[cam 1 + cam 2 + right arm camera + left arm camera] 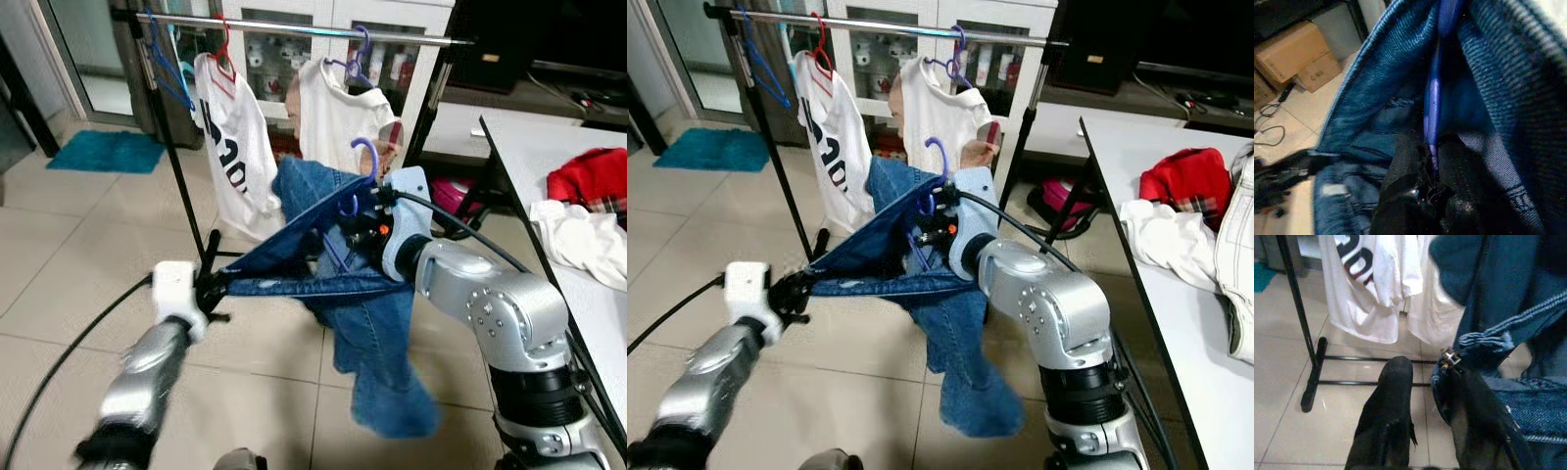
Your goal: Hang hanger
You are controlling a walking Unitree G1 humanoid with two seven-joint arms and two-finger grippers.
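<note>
Fingers of the right gripper [1432, 164] pinch the purple plastic hanger [364, 157] threaded through the blue denim jeans [367, 343], held below the silver clothes rail [294, 26]; the left gripper [1449, 369] is open with one finger hooked in the waistband, stretching it out. The carrying step looks done; next the hook must rise over the rail between the white shirts [235, 147]. Beige tiled floor [69, 255] lies below, a white bench [588, 304] with red and white clothes to the right.

A tiled floor [88, 255] is seen beneath the left gripper [211, 291]. Beyond it, a clothes rack [294, 27] is stood on the tiles and a teal mat [106, 151] is laid flat farther off.
</note>
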